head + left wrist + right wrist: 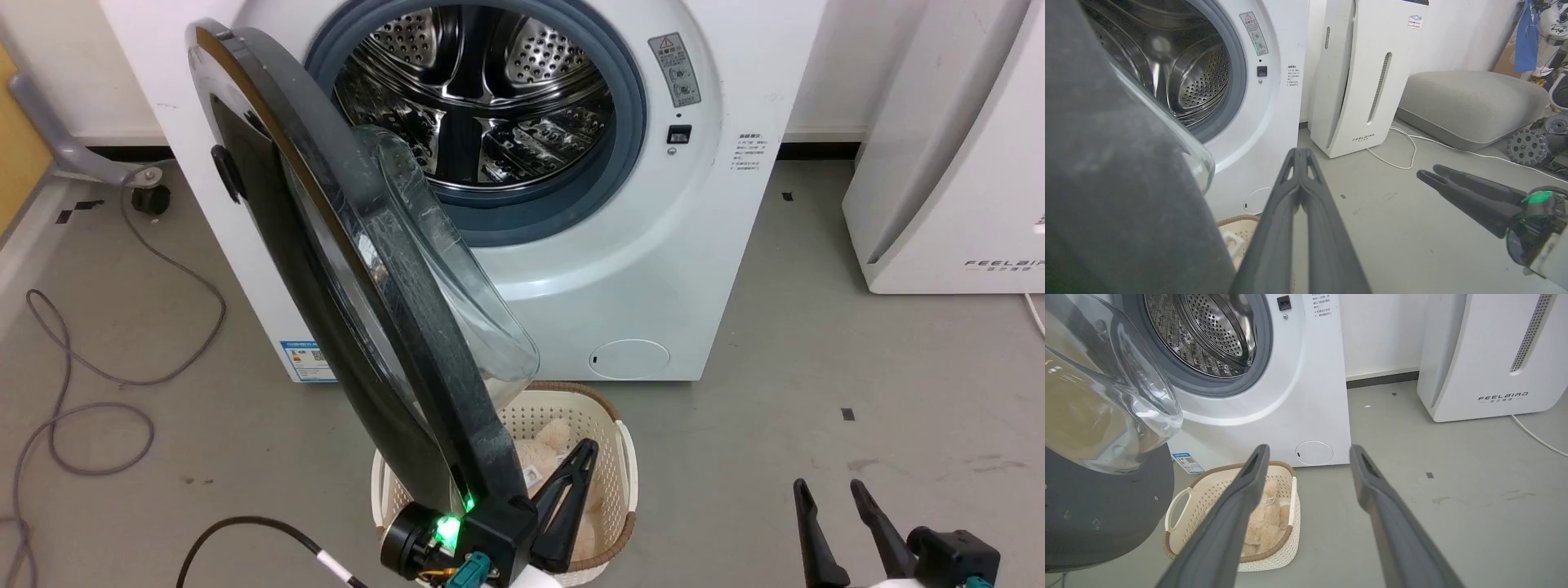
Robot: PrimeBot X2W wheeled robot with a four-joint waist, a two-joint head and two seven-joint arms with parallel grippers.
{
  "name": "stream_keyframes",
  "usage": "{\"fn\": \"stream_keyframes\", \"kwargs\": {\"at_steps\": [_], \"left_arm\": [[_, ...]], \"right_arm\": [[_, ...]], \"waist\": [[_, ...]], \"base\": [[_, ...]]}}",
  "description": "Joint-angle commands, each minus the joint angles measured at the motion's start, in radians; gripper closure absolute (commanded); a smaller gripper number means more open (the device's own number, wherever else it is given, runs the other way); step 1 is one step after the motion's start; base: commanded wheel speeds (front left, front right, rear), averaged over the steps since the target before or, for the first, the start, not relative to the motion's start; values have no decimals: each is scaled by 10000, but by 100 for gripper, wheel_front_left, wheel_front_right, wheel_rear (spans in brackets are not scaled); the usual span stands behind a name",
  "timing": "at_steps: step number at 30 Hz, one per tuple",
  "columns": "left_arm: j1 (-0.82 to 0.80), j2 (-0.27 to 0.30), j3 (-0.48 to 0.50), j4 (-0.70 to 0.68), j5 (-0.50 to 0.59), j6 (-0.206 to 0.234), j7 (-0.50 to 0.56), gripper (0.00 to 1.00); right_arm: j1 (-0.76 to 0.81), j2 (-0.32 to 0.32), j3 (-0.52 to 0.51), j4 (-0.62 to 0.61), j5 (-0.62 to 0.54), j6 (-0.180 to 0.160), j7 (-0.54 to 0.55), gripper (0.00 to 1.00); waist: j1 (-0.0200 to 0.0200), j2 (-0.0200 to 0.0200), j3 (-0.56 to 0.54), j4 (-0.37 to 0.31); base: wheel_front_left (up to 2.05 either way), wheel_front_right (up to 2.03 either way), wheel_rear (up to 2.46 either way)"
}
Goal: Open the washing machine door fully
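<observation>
Washing machine door [343,269] stands well out, edge toward us, steel drum [482,98] exposed behind. Left hand [584,451], fingers together, sits just beside its lower rim above the laundry basket [624,457]; right hand [828,487] is spread above the floor [775,367].

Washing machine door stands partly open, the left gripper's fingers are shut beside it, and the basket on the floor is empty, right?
No, the basket is not empty: the right wrist view shows a beige plush toy lying in it. The rest holds: the washing machine door stands partly open and the left gripper has its fingers shut beside it.
</observation>
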Motion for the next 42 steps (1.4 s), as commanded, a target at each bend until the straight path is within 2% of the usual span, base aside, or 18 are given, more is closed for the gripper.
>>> {"fn": "stream_keyframes", "kwargs": {"at_steps": [1, 7, 20, 32, 42], "left_arm": [[-113, -4, 14, 53, 25, 139, -72, 100], [25, -3, 12, 36, -48, 554, -10, 100], [1260, 846, 366, -1692, -170, 1298, 827, 100], [1976, 1395, 793, -3081, -69, 1988, 1267, 100], [2347, 1538, 1492, -3856, -148, 2630, 912, 100]], "right_arm": [[-102, 39, 16, 43, 100, 6, -21, 0], [-104, 39, 61, 140, 144, 6, -16, 0], [37, 39, 52, 289, 158, 6, 49, 0], [109, 39, 65, 380, 214, 6, 87, 0], [99, 39, -55, 476, 199, 6, 128, 0]], "waist": [[0, 0, -6, 8], [0, 0, -31, 76], [0, 0, -264, 536], [0, 0, -305, 1458], [0, 0, -243, 2502]], "base": [[0, 0, 0], [0, 0, 0], [0, 0, 0], [0, 0, 0], [0, 0, 0]]}}
